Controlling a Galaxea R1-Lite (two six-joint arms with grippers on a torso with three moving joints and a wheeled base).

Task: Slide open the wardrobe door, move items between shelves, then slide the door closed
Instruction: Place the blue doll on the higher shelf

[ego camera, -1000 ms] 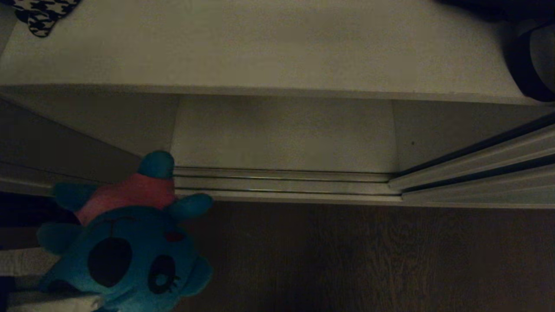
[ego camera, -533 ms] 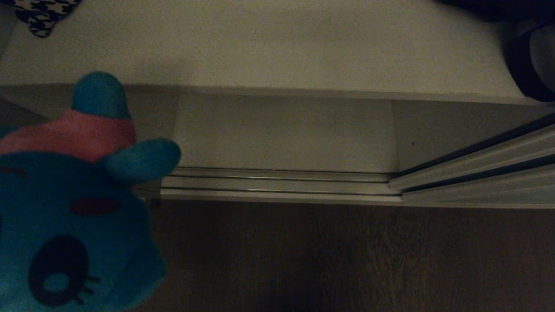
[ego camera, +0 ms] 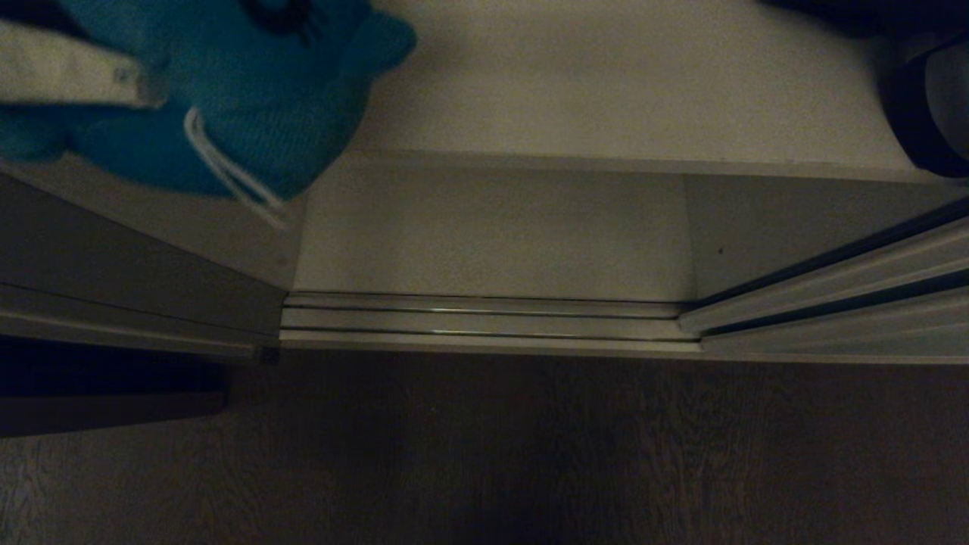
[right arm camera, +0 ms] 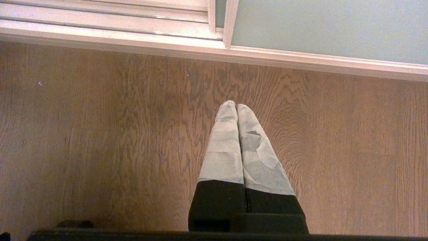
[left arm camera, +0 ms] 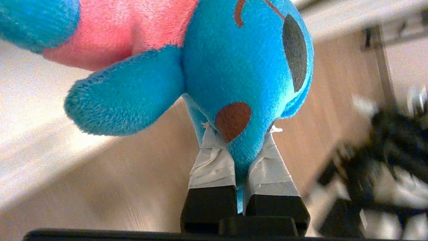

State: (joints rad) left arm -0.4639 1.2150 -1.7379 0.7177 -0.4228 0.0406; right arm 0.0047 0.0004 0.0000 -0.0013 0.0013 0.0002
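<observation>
My left gripper [left arm camera: 239, 130] is shut on the lower edge of the teal-blue plush toy [left arm camera: 240, 60], whose pink-red belly faces the left wrist camera. In the head view this toy [ego camera: 227, 98] hangs at the top left, over the front left part of the off-white shelf [ego camera: 606, 76], with one taped finger [ego camera: 76, 76] across it. A lower shelf board [ego camera: 492, 235] lies below, behind the floor tracks [ego camera: 484, 318]. The sliding wardrobe door [right arm camera: 327, 26] stands pushed to the right. My right gripper [right arm camera: 236, 105] is shut and empty, parked above the wood floor.
A black strapped bag [ego camera: 923, 113] sits at the shelf's far right end. The door's bottom rails [ego camera: 833, 303] slant across the right side. A wardrobe side panel [ego camera: 113, 257] borders the opening on the left. Dark wood floor [ego camera: 530, 454] runs in front.
The left gripper has carried the plush up from floor-track level to the upper shelf at the top left. The right arm and the camera have stayed still.
</observation>
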